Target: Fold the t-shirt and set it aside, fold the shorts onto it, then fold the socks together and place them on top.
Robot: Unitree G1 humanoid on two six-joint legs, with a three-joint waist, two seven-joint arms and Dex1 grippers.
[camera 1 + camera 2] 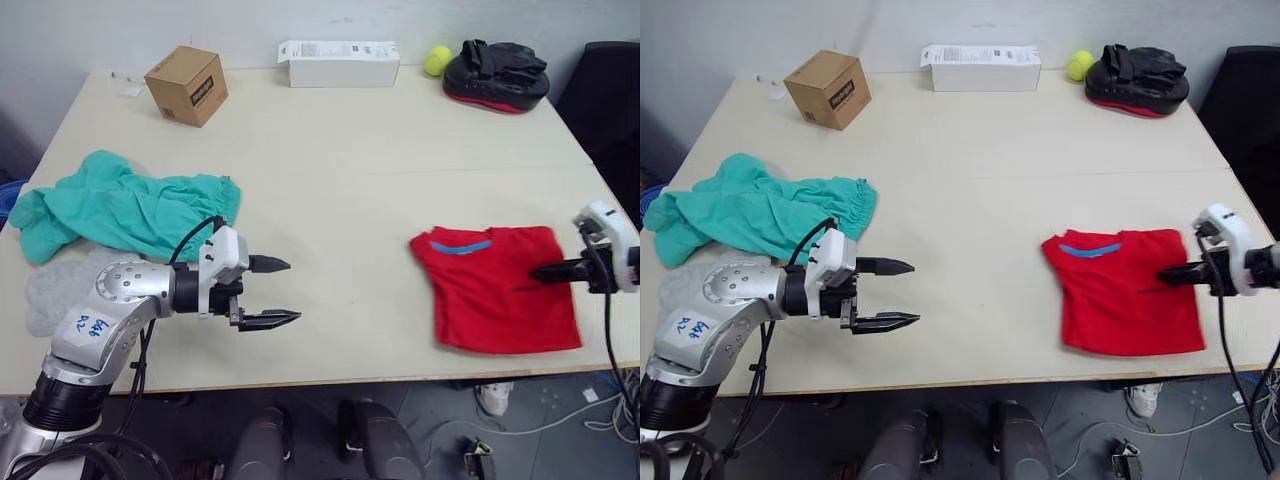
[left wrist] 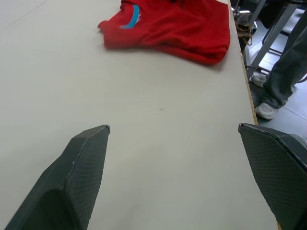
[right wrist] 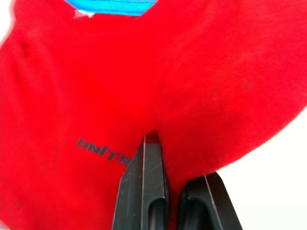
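The red t-shirt (image 1: 495,290) lies folded into a rough square near the table's front right, its blue collar band facing the far side. My right gripper (image 1: 537,272) reaches in from the right and is shut on a fold of the shirt near its right edge; the right wrist view shows red cloth (image 3: 96,86) pinched between the fingers beside the dark print. The teal-green shorts (image 1: 120,210) lie crumpled at the left. Light grey socks (image 1: 55,285) lie just in front of them, partly behind my left arm. My left gripper (image 1: 283,292) hovers open over bare table, right of the shorts.
At the back of the table (image 1: 340,170) stand a cardboard box (image 1: 187,85), a long white box (image 1: 338,63), a tennis ball (image 1: 437,61) and a black and red pad (image 1: 497,75). A person's leg and shoe (image 2: 280,76) stand past the table's front edge.
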